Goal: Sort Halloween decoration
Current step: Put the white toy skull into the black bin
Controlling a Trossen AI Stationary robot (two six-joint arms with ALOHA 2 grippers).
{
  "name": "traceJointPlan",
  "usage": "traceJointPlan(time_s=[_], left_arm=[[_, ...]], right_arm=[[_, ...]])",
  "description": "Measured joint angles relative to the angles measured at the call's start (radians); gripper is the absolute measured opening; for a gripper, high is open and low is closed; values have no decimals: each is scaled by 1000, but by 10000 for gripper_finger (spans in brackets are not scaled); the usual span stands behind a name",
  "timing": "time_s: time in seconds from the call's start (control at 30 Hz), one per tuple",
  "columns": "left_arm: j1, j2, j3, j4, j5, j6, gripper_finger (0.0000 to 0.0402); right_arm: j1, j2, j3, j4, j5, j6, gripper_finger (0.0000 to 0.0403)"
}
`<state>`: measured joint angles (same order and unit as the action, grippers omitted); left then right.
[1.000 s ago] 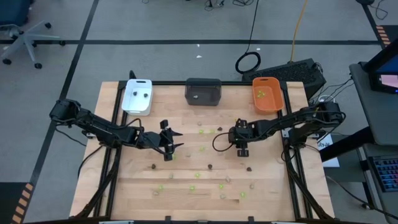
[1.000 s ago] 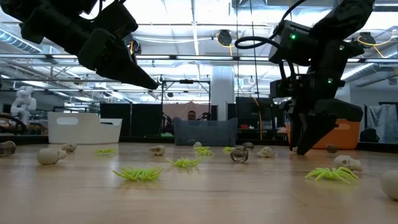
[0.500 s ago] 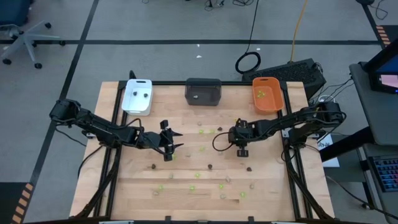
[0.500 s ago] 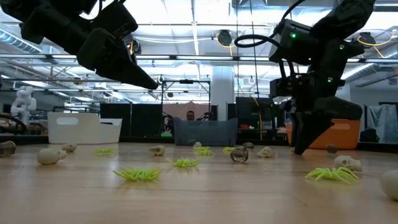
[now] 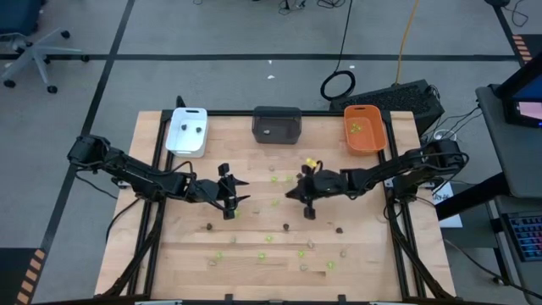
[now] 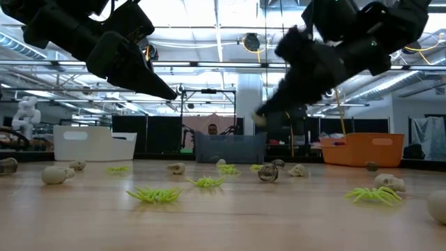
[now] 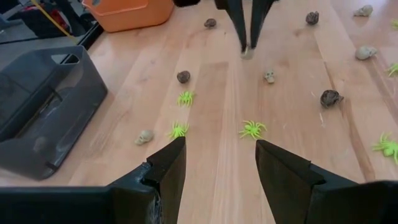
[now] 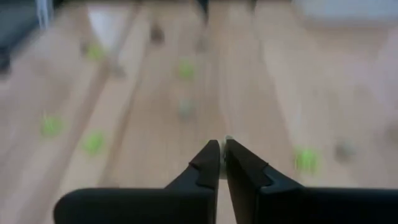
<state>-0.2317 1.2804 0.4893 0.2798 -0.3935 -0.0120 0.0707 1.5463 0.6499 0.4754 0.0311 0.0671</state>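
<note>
The Halloween decoration lies scattered over the wooden table: lime green spiders (image 7: 252, 129), dark pieces (image 7: 183, 76) and pale skulls (image 7: 144, 136). My right gripper (image 5: 298, 195) hangs above the table's middle, shut on one tiny pale beige-grey piece (image 7: 247, 53). My left gripper (image 5: 233, 193) hovers open left of centre, facing the right one, with nothing between its fingers (image 7: 168, 163). At the far edge stand the white tray (image 5: 187, 131), the dark grey tray (image 5: 277, 124) and the orange tray (image 5: 364, 129). My right gripper pinches the pale piece (image 8: 225, 140) between its two fingers, only at their free ends. The fingers come from the table's right, slanting a little downward. The piece is lifted clear of the table (image 6: 258, 119).
Green spiders (image 6: 155, 194) and skulls (image 6: 56, 174) lie across the near half of the table. A dark piece (image 7: 330, 98) sits below and between the two grippers. A person shows in the room beyond the dark grey tray (image 6: 213, 130).
My right gripper has shut while pointing down at the table. It has then risen and gone toward the table's left, tipping up from pointing down to nearly level. The pale piece has come up with it, clear of the table.
</note>
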Motion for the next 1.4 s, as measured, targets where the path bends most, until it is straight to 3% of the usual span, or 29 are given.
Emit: traceJointPlan(time_s=[0.27,0.83,1.4], left_arm=[[0,0,0,20,16,0,192],[0,0,0,26,23,0,192],[0,0,0,26,23,1,192]], right_arm=[[3,47,0,294,22,-65,0],[0,162,1,390,24,-62,1],[1,161,2,478,19,-548,0]])
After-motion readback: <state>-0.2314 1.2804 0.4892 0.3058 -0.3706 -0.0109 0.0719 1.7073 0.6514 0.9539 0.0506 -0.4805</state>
